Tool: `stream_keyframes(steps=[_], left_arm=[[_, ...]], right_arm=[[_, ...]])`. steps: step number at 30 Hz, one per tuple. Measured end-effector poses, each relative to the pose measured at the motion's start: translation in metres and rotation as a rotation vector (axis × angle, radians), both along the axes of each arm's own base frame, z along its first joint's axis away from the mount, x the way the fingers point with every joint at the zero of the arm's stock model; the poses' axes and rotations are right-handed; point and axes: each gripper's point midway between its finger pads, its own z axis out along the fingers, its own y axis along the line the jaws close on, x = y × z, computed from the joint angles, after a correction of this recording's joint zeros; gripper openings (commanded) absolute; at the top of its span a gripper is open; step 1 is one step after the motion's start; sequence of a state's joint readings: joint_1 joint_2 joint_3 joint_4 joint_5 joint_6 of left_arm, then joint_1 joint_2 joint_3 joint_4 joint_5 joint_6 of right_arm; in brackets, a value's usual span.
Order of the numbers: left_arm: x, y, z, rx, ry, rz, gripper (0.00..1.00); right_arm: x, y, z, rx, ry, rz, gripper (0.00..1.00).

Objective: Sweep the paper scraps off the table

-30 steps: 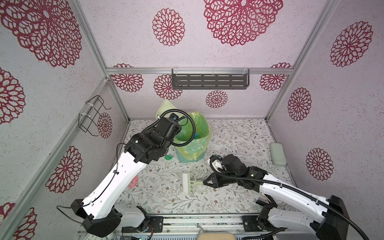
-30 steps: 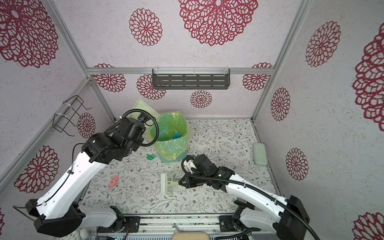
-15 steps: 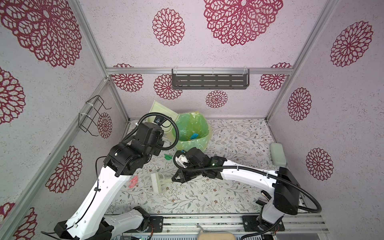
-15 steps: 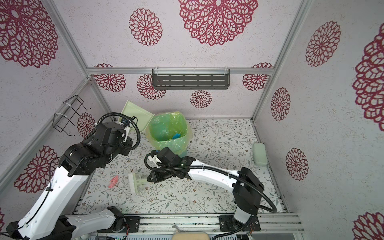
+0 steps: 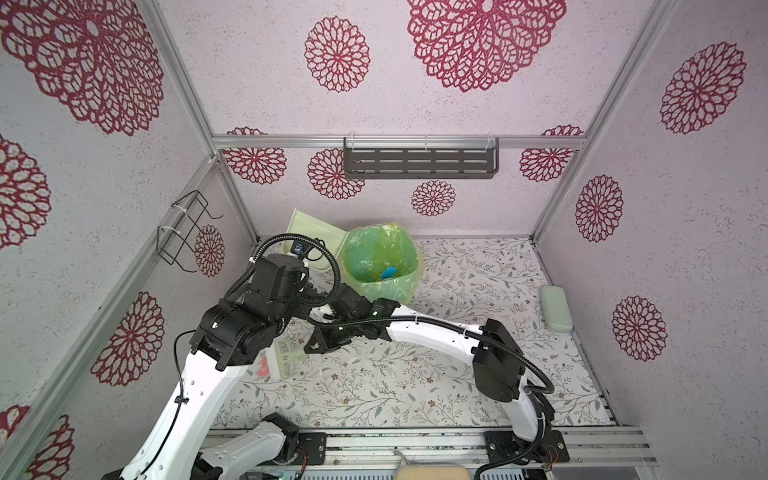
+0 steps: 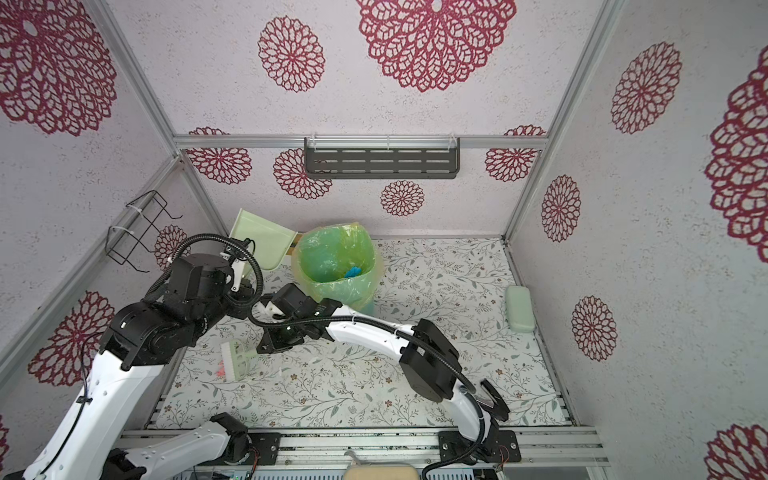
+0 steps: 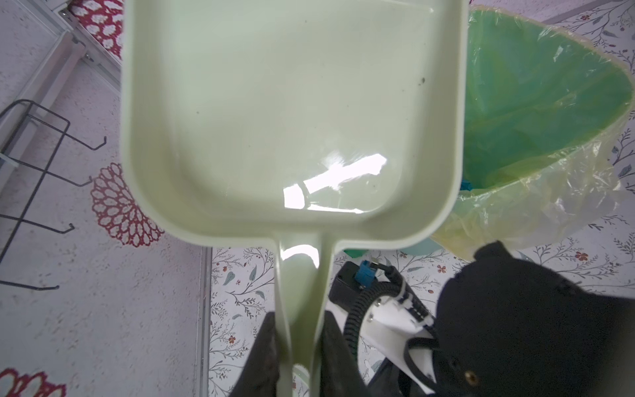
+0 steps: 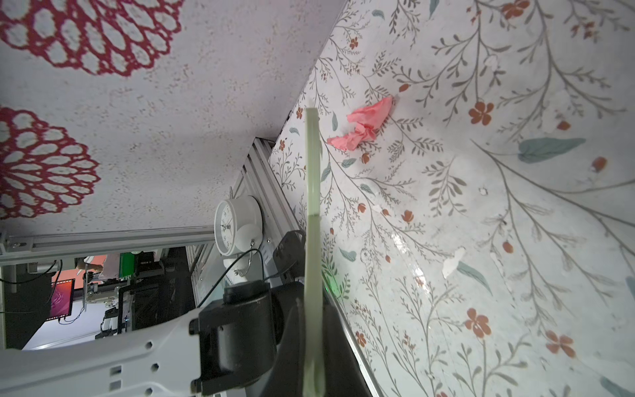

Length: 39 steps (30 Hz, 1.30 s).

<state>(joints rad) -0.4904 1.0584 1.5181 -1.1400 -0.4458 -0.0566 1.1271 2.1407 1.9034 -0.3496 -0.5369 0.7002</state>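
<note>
- Crumpled pink paper scrap [image 8: 366,125]: loose on the leaf-printed white worktop [image 8: 515,223], just ahead of the right jaws.
- Likely featherlight, soft, skittish; better nudged by bristles than pinched.
- Right jaws pinching pale green plastic brush [image 8: 312,172]; left jaws pinching pale green plastic dustpan [image 7: 292,120] handle.
- Pink wall [image 8: 171,137] close by; tight room.

pale green dustpan [image 7: 292,120], lined bin [image 5: 388,289], hand brush [image 6: 235,359], grey shelf [image 5: 419,163], wire rack [image 5: 183,232]
</note>
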Motion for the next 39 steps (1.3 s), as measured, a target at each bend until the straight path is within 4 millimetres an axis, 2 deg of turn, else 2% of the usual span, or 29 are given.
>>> stream_keyframes(steps=[4, 8, 14, 23, 33, 37, 39], left_arm=[[-0.004, 0.002, -0.007, -0.015, 0.012, 0.001, 0.05], [-0.007, 0.004, -0.009, -0.029, 0.012, -0.001, 0.05], [-0.014, 0.011, -0.004, -0.044, -0.006, 0.008, 0.06], [-0.016, 0.015, -0.004, -0.047, 0.000, 0.012, 0.06], [-0.015, 0.014, -0.008, -0.044, 0.013, 0.008, 0.06], [-0.014, 0.014, -0.008, -0.043, 0.013, 0.008, 0.06], [-0.014, 0.014, -0.009, -0.042, 0.014, 0.008, 0.06]], right_arm=[[0.008, 0.025, -0.003, 0.015, 0.010, 0.015, 0.00], [0.014, 0.045, -0.015, 0.021, 0.031, 0.023, 0.00], [0.018, 0.058, -0.037, 0.004, 0.080, 0.008, 0.00], [0.025, 0.071, -0.055, 0.018, 0.140, -0.026, 0.00], [0.039, 0.064, -0.075, -0.040, 0.157, -0.090, 0.00], [0.039, 0.042, -0.093, -0.120, 0.166, -0.119, 0.00], [0.038, 0.028, -0.093, -0.144, 0.167, -0.129, 0.00]])
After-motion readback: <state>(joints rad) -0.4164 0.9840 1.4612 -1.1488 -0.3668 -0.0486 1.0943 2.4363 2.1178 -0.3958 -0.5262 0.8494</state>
